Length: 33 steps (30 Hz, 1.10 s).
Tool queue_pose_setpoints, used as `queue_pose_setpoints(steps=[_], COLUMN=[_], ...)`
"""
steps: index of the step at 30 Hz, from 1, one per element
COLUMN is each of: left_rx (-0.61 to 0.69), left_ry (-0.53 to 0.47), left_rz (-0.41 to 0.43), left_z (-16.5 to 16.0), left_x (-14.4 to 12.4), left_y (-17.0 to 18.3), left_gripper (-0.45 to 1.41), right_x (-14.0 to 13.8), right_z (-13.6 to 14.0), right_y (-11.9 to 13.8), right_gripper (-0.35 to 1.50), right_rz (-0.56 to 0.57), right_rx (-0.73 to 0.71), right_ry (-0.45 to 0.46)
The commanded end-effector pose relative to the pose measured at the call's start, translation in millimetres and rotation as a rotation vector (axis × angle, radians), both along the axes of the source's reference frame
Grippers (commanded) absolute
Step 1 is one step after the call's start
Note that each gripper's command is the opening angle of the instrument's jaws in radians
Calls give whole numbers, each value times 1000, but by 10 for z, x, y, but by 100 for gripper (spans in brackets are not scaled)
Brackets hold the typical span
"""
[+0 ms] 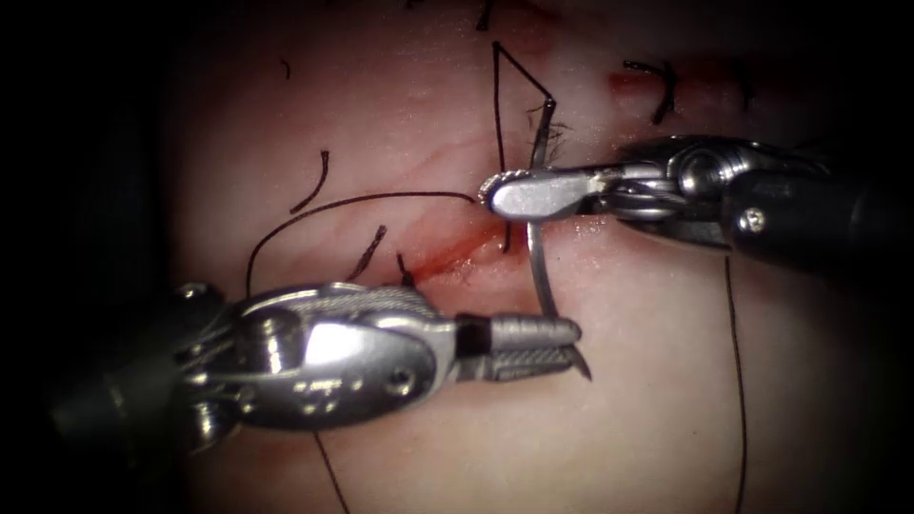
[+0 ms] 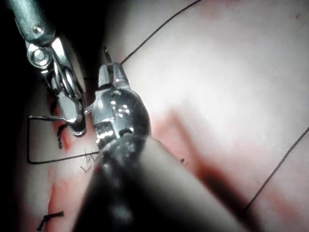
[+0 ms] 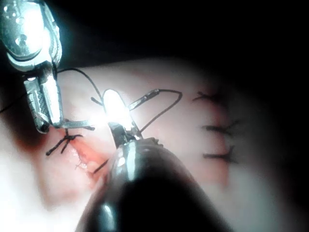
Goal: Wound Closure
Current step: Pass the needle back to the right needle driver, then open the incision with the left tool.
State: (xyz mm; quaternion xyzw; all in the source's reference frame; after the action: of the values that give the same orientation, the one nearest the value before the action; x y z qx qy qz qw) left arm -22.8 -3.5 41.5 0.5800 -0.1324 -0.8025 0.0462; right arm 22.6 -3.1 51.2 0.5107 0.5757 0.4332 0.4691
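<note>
Both tools pinching the curved needle above the cut

I'm holding the needle near its tip in my left tool, my right tool pinching it near the thread end, clear of the tissue; finished stitches are lying beyond, while the cut is gaping unclosed here.

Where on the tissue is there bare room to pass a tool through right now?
Bare tissue lies below the right hand, between the left hand and the long thread. Crowded at the cut: the right hand grips the needle mid-curve, out of the tissue; the left hand meets its point.
</note>
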Motion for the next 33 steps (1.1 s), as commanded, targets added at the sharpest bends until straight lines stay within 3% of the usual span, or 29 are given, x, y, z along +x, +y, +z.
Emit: queue_pose_setpoints(steps=[1,5,7,9,13,21,26,31,33], left_rx=[-2,12,54,151,292,327,391,479,543], left_ry=[-2,-4,-12,-21,0,15,40,44,6], left_rz=[-1,-3,-13,-49,-186,-248,-256,-207,-140], left_z=[2,0,-1,-3,-7,9,23,36,40], left_x=[-5,-5,-5,-4,0,14,22,24,21], left_y=[6,7,8,11,14,10,8,4,-2], left_gripper=[-35,-35,22,50,76,78,65,58,62], right_x=[7,6,5,4,0,-18,-22,-21,-21], right_z=[6,12,13,14,19,36,37,35,36], right_y=[2,0,1,2,10,33,35,32,34], right_gripper=[-35,-35,-35,-35,-35,-35,-35,-35,-35], right_rz=[-11,-6,0,2,42,156,170,197,203], right_rx=[-60,-119,-149,-172,-262,-419,-458,-591,-608], right_ry=[-19,-23,-24,-27,-22,-55,-53,-56,-61])
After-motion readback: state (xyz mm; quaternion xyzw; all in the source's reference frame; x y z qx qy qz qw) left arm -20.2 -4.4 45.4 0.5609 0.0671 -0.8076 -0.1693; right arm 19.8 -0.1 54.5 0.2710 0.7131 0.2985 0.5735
